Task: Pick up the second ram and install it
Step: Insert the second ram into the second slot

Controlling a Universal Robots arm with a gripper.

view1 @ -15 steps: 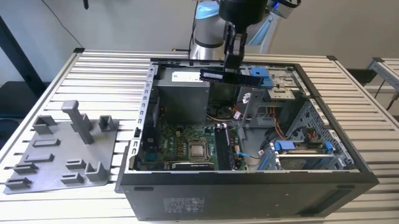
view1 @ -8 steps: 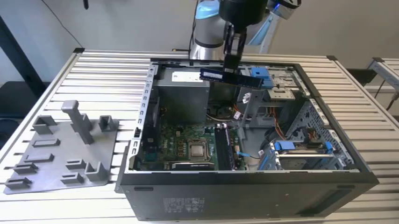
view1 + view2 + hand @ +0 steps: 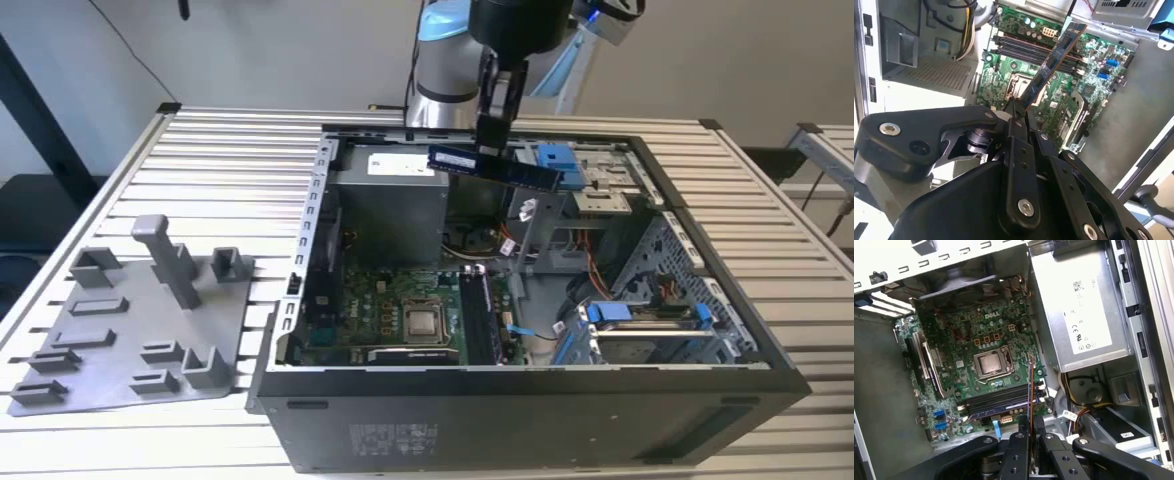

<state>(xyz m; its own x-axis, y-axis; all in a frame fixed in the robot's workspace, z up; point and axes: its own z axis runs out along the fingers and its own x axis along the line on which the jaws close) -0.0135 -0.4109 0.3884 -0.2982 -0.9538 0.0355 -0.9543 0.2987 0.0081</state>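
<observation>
The second ram (image 3: pixel 495 167), a long dark blue-green stick, hangs roughly level above the open computer case (image 3: pixel 307 230), with my gripper (image 3: pixel 497 140) shut on it near its middle. In the second wrist view the second ram (image 3: pixel 1055 59) sticks out from my gripper (image 3: pixel 1015 107) over the green motherboard (image 3: pixel 1004 70). In the first wrist view the second ram (image 3: pixel 1030 385) shows edge-on, held by my gripper (image 3: pixel 1030 421) above the black memory slots (image 3: pixel 999 401). In the exterior view the memory slots (image 3: pixel 478 315) lie well below the stick.
A grey fixture plate (image 3: pixel 127 345) with upright posts lies on the slatted table at the exterior view's left. Inside the case are a power supply (image 3: pixel 1079 315), a processor socket (image 3: pixel 990 363), bundled cables (image 3: pixel 1081 410) and blue drive brackets (image 3: pixel 627 312).
</observation>
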